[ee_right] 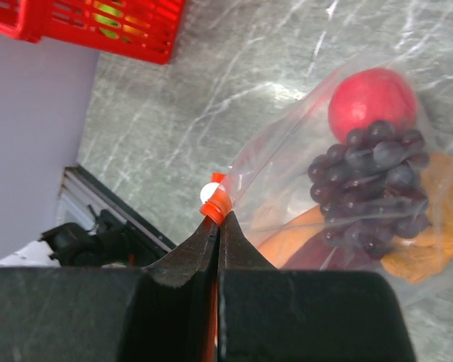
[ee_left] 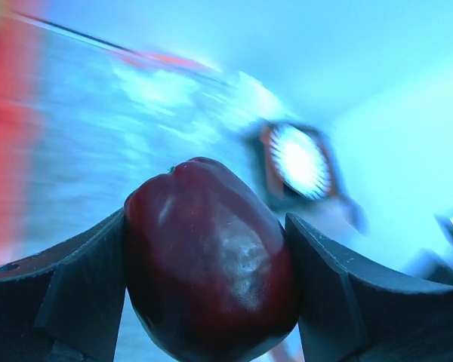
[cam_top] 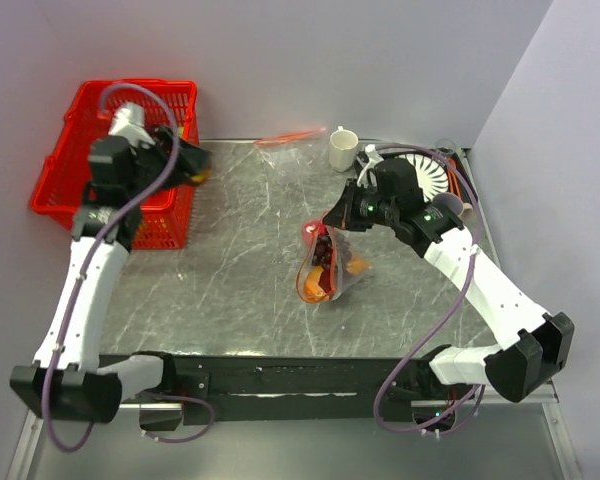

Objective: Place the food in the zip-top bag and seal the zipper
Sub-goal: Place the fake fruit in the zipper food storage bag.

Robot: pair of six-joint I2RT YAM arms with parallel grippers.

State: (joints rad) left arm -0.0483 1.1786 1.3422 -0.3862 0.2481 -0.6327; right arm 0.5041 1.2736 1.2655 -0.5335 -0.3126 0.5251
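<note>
right end effector [ee_right: 217, 228] pinching zipper [ee_right: 214, 206], zip-top bag [ee_right: 281, 172] holding grape bunch [ee_right: 377, 188], red fruit [ee_right: 371, 102]

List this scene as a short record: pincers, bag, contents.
left pincer: shut on dark red fruit, by the red basket
right pincer: shut on the zipper of the zip-top bag
bag contents: grape bunch, orange-brown piece, more
bag place: table, centre-right
</note>
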